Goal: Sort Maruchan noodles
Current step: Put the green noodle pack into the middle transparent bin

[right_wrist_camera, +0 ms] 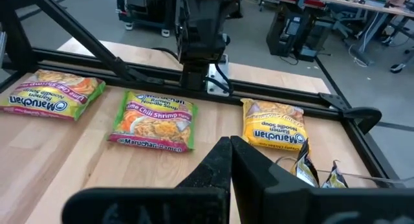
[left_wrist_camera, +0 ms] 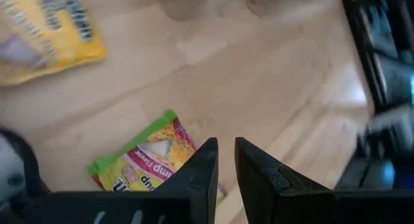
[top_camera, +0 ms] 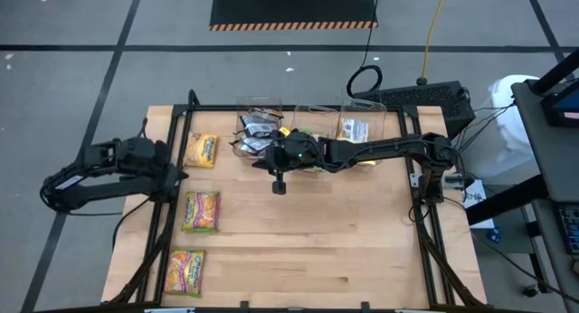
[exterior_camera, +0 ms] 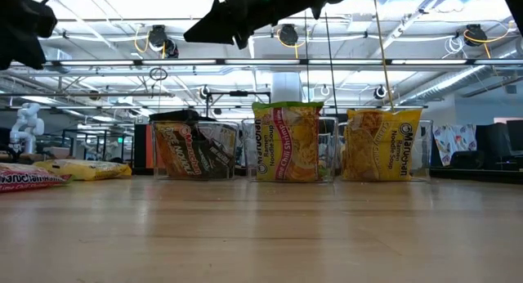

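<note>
Lying flat along the worktop's (top_camera: 344,250) left side are three Maruchan packets: a yellow one (top_camera: 201,150) farthest back, then two lime-green ones (top_camera: 201,211) (top_camera: 187,270). More packets stand in three clear bins (top_camera: 312,123) at the back: black (exterior_camera: 194,150), green (exterior_camera: 288,141), yellow (exterior_camera: 382,143). The right gripper (top_camera: 280,184) hangs empty just in front of the bins, jaws pressed together, its arm stretched across from the right. The left gripper (left_wrist_camera: 225,175) hovers at the left edge, jaws slightly parted, holding nothing.
</note>
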Robot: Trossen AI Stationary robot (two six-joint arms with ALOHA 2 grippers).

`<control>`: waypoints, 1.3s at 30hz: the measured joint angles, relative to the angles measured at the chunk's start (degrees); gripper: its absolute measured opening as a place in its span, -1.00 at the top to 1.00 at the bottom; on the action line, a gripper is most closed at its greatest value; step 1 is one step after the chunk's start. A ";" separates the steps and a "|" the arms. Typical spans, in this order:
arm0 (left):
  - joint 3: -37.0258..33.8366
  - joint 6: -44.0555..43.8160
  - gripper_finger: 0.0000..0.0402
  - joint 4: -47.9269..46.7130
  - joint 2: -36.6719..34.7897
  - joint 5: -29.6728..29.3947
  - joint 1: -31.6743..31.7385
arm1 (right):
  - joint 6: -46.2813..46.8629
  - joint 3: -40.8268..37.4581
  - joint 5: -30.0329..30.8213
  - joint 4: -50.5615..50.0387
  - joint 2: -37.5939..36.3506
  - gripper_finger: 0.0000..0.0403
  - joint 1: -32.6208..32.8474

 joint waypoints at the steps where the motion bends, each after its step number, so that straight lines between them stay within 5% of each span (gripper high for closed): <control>1: 0.00 -3.07 0.71 0.02 0.42 -1.20 0.02 | -0.02 -0.01 0.00 0.00 0.00 1.00 0.00; 13: 0.00 -14.20 0.71 5.20 9.54 -2.66 0.01 | -2.15 -0.01 0.03 -0.04 0.00 1.00 0.00; 26: -0.02 3.43 0.72 11.74 22.89 -2.60 0.00 | -2.53 -0.01 0.02 -0.19 0.00 1.00 0.06; 33: -0.04 10.52 0.97 11.76 31.03 -2.31 0.00 | -2.54 -0.03 -0.08 -0.59 -0.11 1.00 1.27; 39: -0.04 12.21 0.87 11.70 36.17 -2.17 0.00 | -4.39 -0.12 -0.06 -1.24 -1.06 1.00 2.32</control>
